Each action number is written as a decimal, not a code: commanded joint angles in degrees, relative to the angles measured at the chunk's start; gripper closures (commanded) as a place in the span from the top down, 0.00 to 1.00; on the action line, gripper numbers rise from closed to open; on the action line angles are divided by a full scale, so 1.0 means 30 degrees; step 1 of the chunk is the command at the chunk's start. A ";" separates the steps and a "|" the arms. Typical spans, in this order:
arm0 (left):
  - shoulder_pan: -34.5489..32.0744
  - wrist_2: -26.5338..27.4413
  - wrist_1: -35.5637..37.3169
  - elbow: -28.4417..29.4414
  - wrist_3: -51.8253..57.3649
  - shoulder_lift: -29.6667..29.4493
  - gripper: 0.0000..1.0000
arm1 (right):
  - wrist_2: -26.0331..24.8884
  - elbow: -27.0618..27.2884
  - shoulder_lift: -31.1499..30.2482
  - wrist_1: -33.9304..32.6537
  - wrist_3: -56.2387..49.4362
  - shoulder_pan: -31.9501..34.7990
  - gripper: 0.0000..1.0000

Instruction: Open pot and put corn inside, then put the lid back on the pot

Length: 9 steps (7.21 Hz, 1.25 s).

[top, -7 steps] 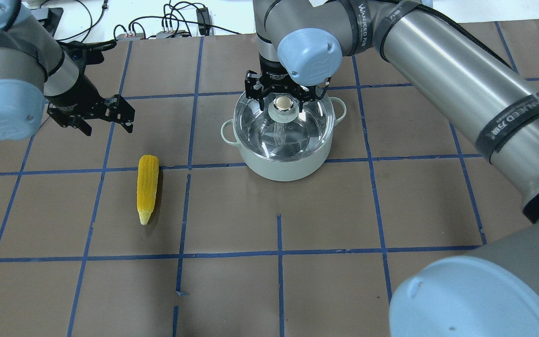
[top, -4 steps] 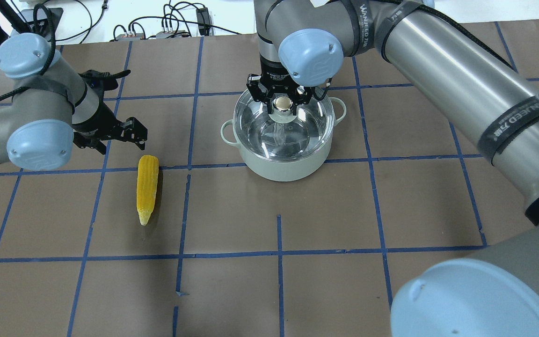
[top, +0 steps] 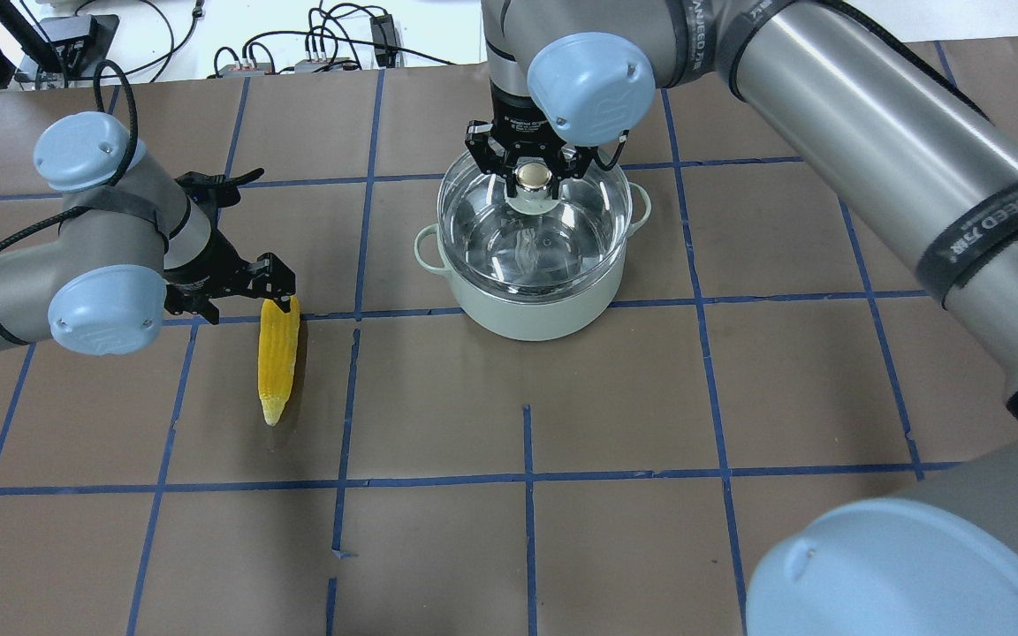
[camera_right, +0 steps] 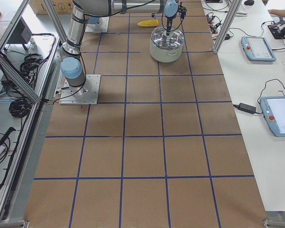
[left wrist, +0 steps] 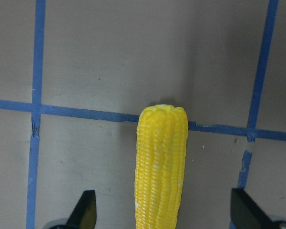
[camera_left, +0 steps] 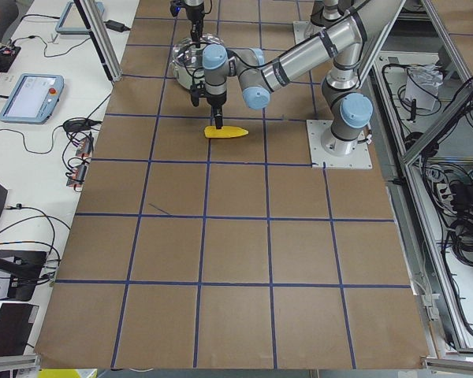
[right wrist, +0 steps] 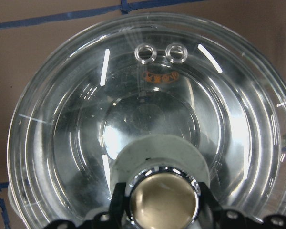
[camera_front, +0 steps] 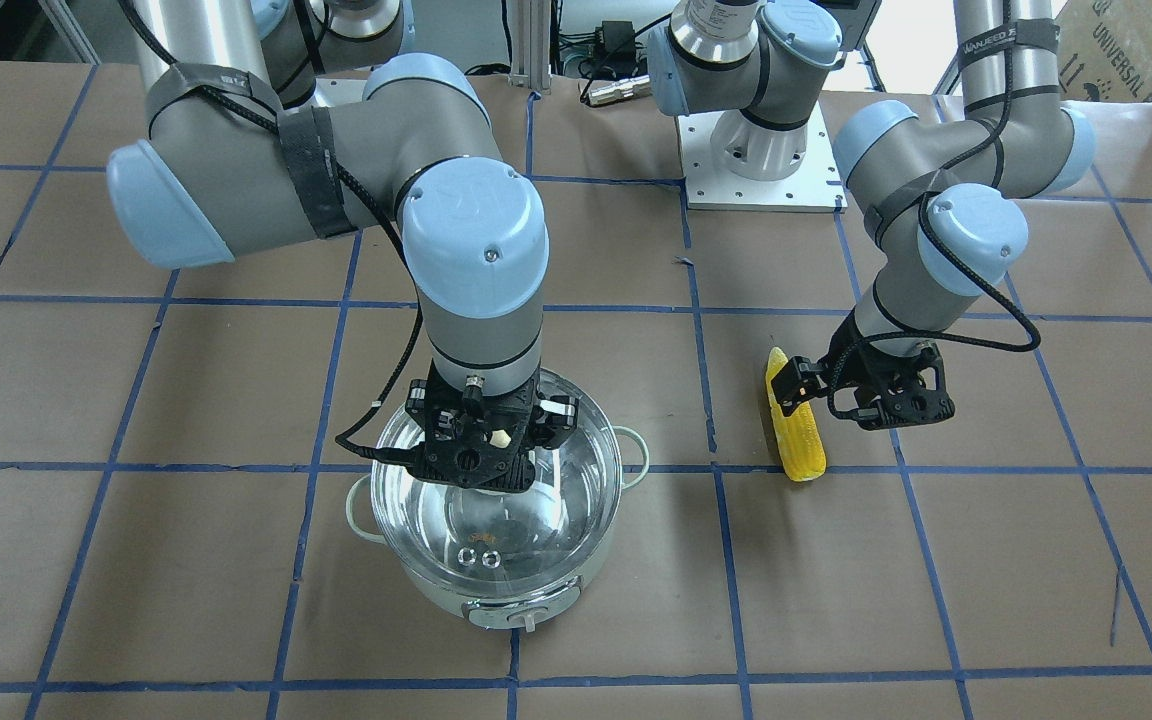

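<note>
overhead exterior view of a brown worktop marked with blue tape squares. at the left, the left pincer hangs over the thick end of the corn, released, its fingers spread to either side of the cob and not touching it. the corn lies flat on the worktop, its narrow tip pointing toward the robot. to the right, well apart from the corn, stands the pot. the glass lid covers it, and the right pincer is clenched on the lid's metal knob from above. i cannot tell whether the lid rests on the rim or is just clear of it.

risks, as a judgement: the left pincer is lined up near the cob's end rather than its middle, so a grip there could let the corn tip or roll free. the knob is round and polished, so the lid could slip and strike the pot's rim. both arms may crowd each other above the pot.

the pot: through the glass only shiny steel shows, with no corn inside.
</note>
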 commanded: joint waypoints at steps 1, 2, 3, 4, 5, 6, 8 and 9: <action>-0.0070 0.0010 0.1519 -0.0136 -0.0149 -0.1003 1.00 | -0.0120 -0.0770 -0.1168 0.1948 -0.1358 -0.0757 0.19; -0.0071 0.0010 0.1765 -0.0340 -0.0179 -0.1211 1.00 | -0.0091 -0.0743 -0.1841 0.2395 -0.2844 -0.1837 0.18; -0.0071 0.0010 0.1970 -0.0487 -0.0150 -0.1300 1.00 | -0.0120 -0.0656 -0.2602 0.3008 -0.4657 -0.3269 0.17; -0.0071 0.0010 0.2001 -0.0488 -0.0295 -0.1533 1.00 | -0.0120 -0.0510 -0.3479 0.4232 -0.6677 -0.4879 0.16; -0.0071 0.0010 0.2030 -0.0517 -0.0412 -0.1912 1.00 | -0.0120 -0.0509 -0.4242 0.5086 -0.9278 -0.6664 0.15; -0.0100 0.0039 0.2118 -0.0547 -0.0413 -0.2061 1.00 | -0.0149 -0.0480 -0.5004 0.5906 -1.1567 -0.8364 0.15; -0.0071 0.0010 0.4385 -0.1855 -0.0297 -0.2149 0.99 | -0.0527 -0.0333 -0.5803 0.5973 -1.3549 -1.0016 0.15; -0.0042 0.0068 0.6173 -0.2358 -0.0180 -0.2498 0.99 | -0.0385 0.0479 -0.5832 0.5770 -1.3465 -1.0138 0.15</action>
